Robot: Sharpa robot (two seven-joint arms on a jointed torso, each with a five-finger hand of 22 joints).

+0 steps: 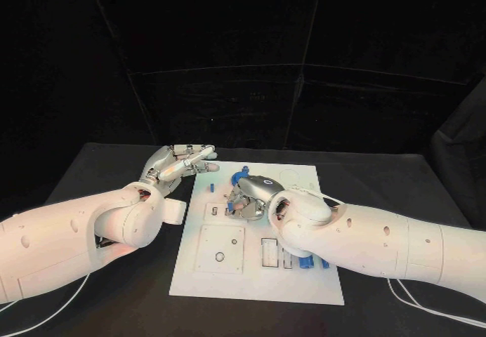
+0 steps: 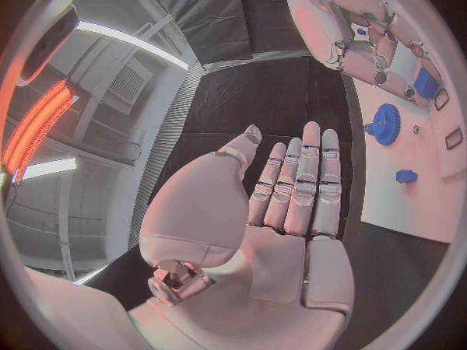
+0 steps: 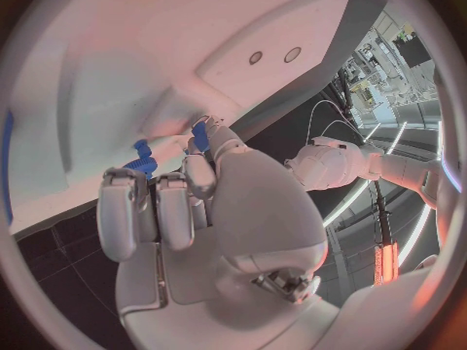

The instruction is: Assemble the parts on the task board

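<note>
The white task board (image 1: 304,210) lies in the middle of the black table. My right hand (image 1: 253,194) is above the board's middle, fingers curled over a blue part (image 1: 237,202). In the right wrist view the thumb and fingertips (image 3: 180,183) pinch that blue part (image 3: 143,162) above the board (image 3: 127,62). My left hand (image 1: 182,164) hovers off the board's far left corner, palm sideways and holding nothing. The left wrist view shows this left hand (image 2: 292,202) flat with straight fingers, and a blue gear (image 2: 386,124) and a small blue piece (image 2: 407,176) on the board (image 2: 409,202).
Near the board's front right edge lie more blue parts (image 1: 305,262) beside rectangular slots (image 1: 270,253). A square recessed plate (image 1: 221,249) sits at the front left. White cables (image 1: 425,302) trail over the table at the right.
</note>
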